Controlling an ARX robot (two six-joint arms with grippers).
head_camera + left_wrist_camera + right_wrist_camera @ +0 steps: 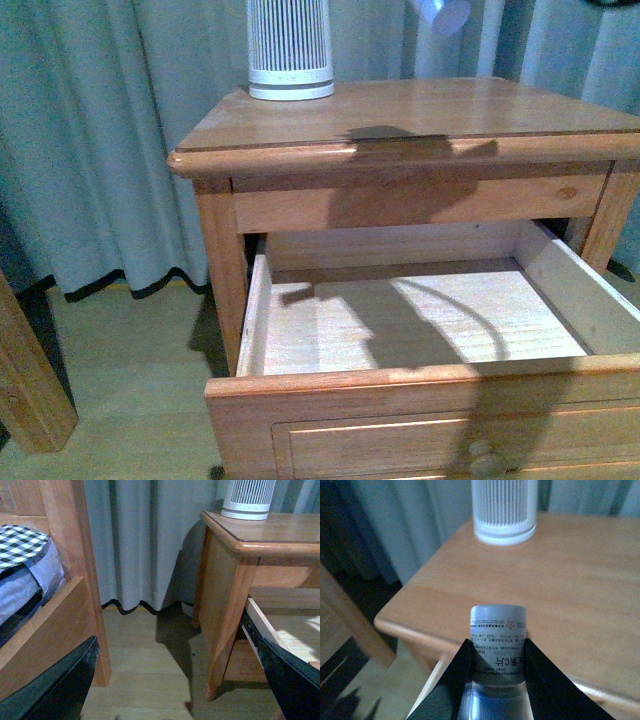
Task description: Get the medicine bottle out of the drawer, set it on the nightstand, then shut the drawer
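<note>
One med bottle (498,625), label w/ "素C片", gripped by right end effector (498,645), left end effector (178,652) spread wide

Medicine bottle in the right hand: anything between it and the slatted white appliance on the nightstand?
Nothing; the right wrist view shows only bare nightstand top between the medicine bottle and the slatted appliance.

We see cool dim light, a bright patch inside the drawer (330,335), hard shadow across the nightstand (480,110), medicine bottle (498,630) sharp, slatted appliance (505,510) behind it blurred.
</note>
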